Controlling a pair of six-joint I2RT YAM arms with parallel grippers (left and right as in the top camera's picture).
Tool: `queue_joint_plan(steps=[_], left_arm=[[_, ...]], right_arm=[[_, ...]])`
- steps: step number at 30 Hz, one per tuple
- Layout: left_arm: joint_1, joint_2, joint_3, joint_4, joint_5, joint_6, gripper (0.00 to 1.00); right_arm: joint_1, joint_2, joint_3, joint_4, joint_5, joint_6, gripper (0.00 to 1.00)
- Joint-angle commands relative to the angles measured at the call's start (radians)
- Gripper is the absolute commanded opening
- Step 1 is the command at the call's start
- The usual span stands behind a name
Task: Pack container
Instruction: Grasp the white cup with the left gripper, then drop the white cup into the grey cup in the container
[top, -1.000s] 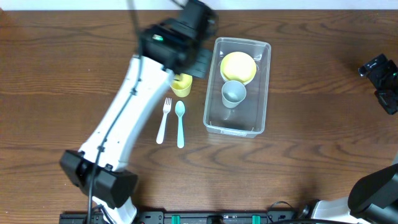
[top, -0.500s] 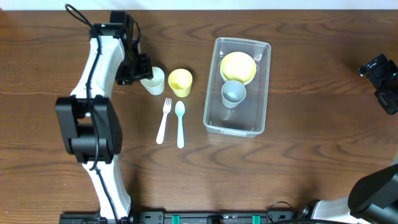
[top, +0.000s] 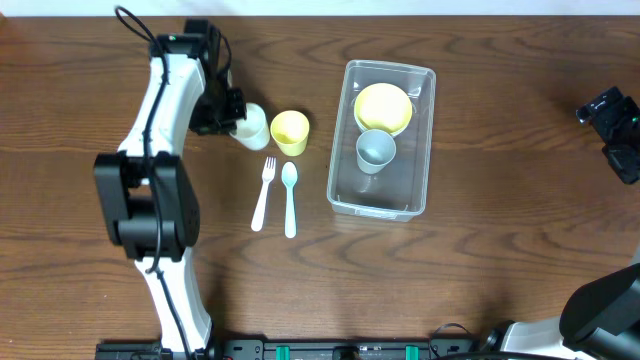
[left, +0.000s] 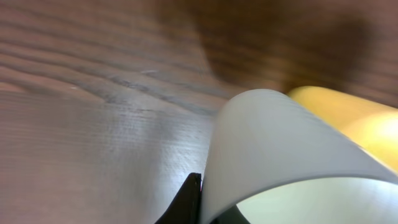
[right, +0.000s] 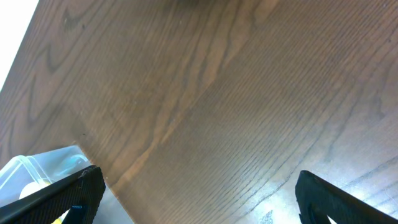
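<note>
Currently the container (top: 390, 195) holds one yellow bowl (top: 383, 107), one grey cup (top: 376, 150).

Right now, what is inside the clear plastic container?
A yellow bowl and a grey cup stand inside the container; its other end is bare. Anything beneath the bowl is covered.

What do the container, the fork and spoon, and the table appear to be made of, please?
The container looks like clear glossy plastic: the wood shows through its walls and its rim catches light. The fork and spoon seem matte pale plastic, with no metallic shine. The table shows brown wood grain, though it could be veneer or laminate.
</note>
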Motion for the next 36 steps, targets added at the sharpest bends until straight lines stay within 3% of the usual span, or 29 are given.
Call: queue_joint_plan(steps=[1, 6, 12, 21, 28, 36], left_arm=[[-0.087, -0.200, 0.091, -0.024, 0.008, 0.053, 0.06], [-0.331, -0.328, 0.091, 0.000, -0.047, 0.070, 0.06], [-0.564, -0.249, 0.080, 0.066, -0.227, 0.097, 0.06], [-0.591, -0.026, 0.080, 0.135, -0.256, 0.099, 0.06], [-0.581, 0.052, 0.080, 0.154, -0.254, 0.099, 0.06], [-0.589, 0.037, 0.088, 0.139, -0.251, 0.099, 0.38]], right_arm=[[-0.004, 0.003, -0.003, -0.001, 0.005, -0.005, 0.99], [-0.004, 0.003, -0.003, -0.001, 0.005, -0.005, 0.99], [-0.004, 0.003, -0.003, -0.001, 0.005, -0.005, 0.99], [-0.004, 0.003, -0.003, -0.001, 0.005, -0.005, 0.99], [-0.004, 0.003, -0.003, -0.001, 0.005, -0.005, 0.99], [-0.004, 0.003, -0.003, -0.001, 0.005, -0.005, 0.99]])
